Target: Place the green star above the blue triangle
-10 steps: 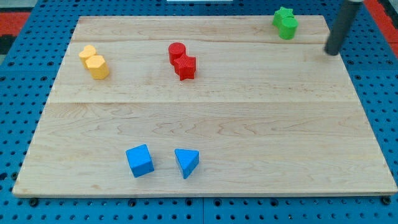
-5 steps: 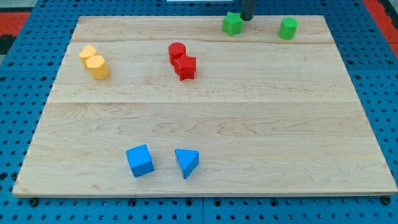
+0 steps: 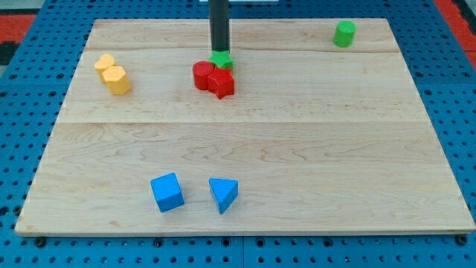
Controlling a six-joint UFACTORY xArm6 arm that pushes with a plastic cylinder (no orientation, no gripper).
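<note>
Rod-ended and with no gripper to open or close, the arm reaches down from the view's top, and my tip [image 3: 220,50] rests against the upper edge of the green star [image 3: 221,60], which partly hides it. That star touches the red star [image 3: 221,82], which sits pressed beside the red cylinder [image 3: 201,75], all well above the blue triangle [image 3: 223,194] and blue cube [image 3: 167,192] near the board's lower edge. A green cylinder [image 3: 343,33] stands at the wooden board's [image 3: 297,149] upper right, and two touching yellow blocks [image 3: 112,74] lie at its upper left.
</note>
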